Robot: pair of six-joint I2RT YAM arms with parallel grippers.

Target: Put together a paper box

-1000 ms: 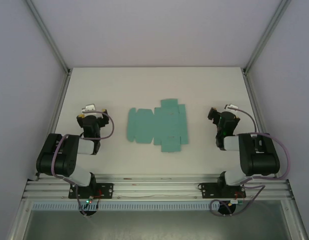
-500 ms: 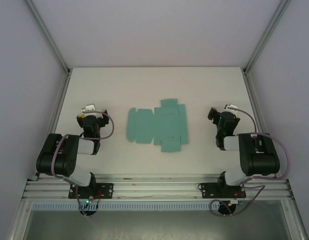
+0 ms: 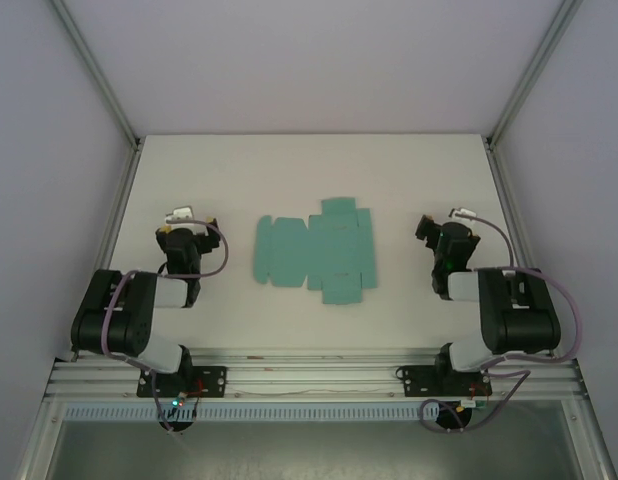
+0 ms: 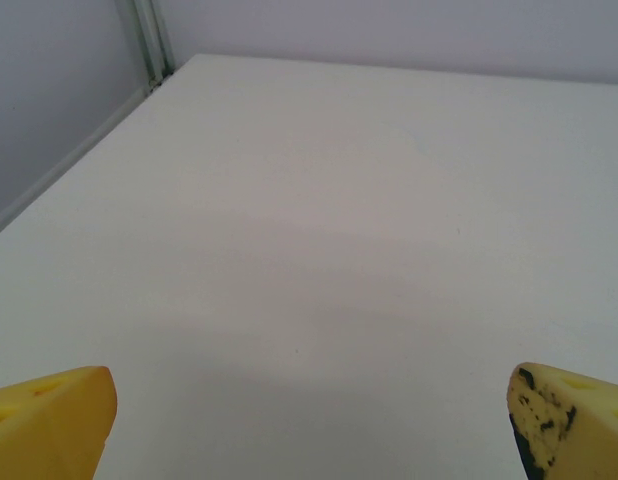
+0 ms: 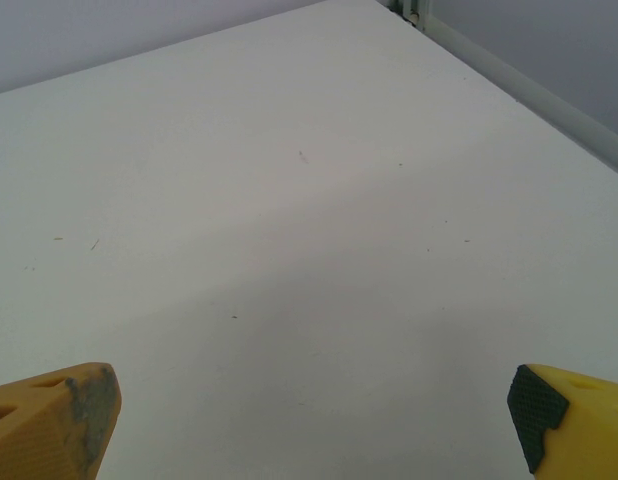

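The paper box [image 3: 317, 250] lies as a flat teal-green die-cut sheet with flaps in the middle of the white table [image 3: 309, 170]. My left gripper [image 3: 181, 236] rests folded back to the left of the sheet, well apart from it. On the other side my right gripper [image 3: 437, 232] sits the same way, also clear of the card. In the left wrist view the left gripper [image 4: 314, 425] is open, its yellow fingertips [image 4: 51, 420] wide apart over bare table. The right gripper [image 5: 314, 420] is open too, with yellow fingertips [image 5: 54, 415] at the frame's lower corners and nothing between them.
Pale walls and metal frame posts [image 3: 99, 85] enclose the table on the left, right and back. An aluminium rail [image 3: 309, 375] carrying both arm bases runs along the near edge. The table's far left corner post [image 4: 149, 40] appears in the left wrist view.
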